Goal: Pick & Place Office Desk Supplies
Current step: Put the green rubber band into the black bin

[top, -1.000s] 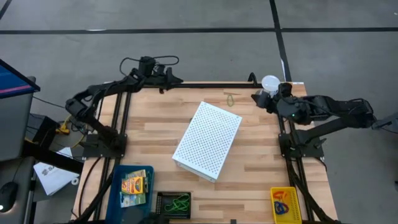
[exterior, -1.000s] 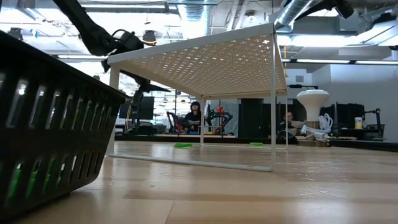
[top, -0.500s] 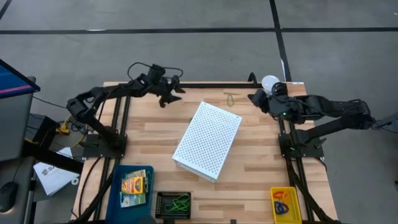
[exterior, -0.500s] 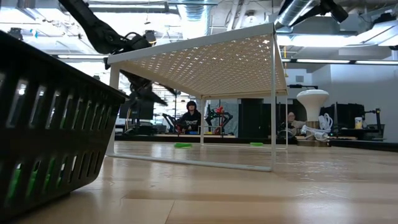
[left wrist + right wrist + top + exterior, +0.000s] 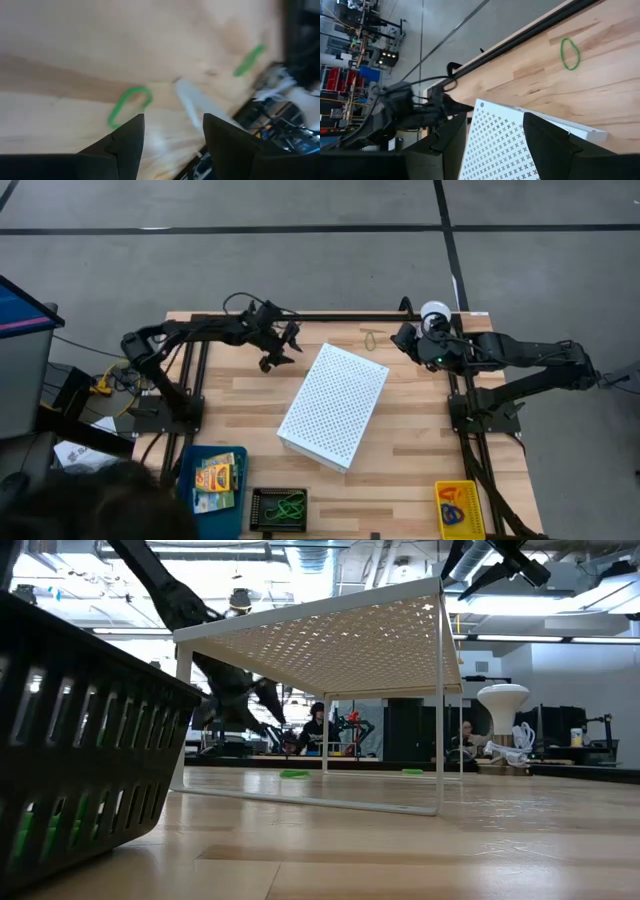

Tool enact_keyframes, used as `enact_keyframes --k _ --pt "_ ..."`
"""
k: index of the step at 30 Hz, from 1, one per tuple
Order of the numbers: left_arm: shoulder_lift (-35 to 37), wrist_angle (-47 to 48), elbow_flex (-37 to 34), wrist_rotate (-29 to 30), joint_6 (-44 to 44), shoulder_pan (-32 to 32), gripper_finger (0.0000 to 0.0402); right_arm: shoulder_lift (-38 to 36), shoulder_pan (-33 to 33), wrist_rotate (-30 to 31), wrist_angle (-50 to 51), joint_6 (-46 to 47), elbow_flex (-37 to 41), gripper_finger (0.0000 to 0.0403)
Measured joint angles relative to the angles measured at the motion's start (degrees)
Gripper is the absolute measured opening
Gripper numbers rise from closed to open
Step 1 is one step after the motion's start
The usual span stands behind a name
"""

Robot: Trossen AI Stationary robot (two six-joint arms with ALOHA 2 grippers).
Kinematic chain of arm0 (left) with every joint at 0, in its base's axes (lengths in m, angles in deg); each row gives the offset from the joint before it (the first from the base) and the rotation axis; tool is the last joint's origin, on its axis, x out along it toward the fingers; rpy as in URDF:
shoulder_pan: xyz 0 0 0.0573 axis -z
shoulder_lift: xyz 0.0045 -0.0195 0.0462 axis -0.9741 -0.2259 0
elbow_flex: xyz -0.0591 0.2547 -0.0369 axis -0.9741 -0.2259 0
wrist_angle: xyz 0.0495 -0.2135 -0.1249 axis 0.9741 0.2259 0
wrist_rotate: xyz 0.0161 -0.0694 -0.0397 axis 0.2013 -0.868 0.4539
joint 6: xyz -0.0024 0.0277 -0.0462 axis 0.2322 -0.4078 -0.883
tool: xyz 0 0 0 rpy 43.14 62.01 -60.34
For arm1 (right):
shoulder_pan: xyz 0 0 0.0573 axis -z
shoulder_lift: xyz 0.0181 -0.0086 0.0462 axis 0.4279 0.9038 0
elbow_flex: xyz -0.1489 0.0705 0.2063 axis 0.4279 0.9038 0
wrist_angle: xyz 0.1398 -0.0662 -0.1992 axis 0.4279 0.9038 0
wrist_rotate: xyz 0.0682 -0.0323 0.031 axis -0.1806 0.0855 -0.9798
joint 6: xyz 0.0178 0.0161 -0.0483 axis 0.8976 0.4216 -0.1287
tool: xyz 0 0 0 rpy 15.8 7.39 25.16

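Hovering left gripper [image 5: 281,348], jaws apart

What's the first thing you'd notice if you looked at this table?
The big white shelf stand full of little holes, lying slanted in the middle of the wooden table. Next, two dark arms reach in near the far edge, the left gripper and right gripper, both with open jaws. A thin green rubber band lies between them.

White perforated shelf stand blocks table centre; bare wood [image 5: 420,430] open on both sides.
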Motion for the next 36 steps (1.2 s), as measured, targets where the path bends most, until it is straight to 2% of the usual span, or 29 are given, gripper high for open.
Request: enact_keyframes --k 4,9,21,36 --pt "-5.49 -2.89 0.0 -4.47 -3.74 2.39 0.0192 -0.8 0.85 -1.12 0.84 0.02 0.0 0.0191" --pt "-9.38 -8.16 -0.04 -7.18 -10.26 5.28 0.0184 -1.82 1.18 -1.53 1.29 0.01 0.0 0.0191" --pt "-10.23 -8.97 -0.04 0.07 -14.86 5.74 0.0166 -3.62 1.16 -1.93 4.14 0.0 0.0 0.0191" --pt "-11.86 -6.23 -0.01 1.14 -15.9 5.94 0.0163 -3.91 1.16 -1.97 4.79 0.0 0.0 0.0191"
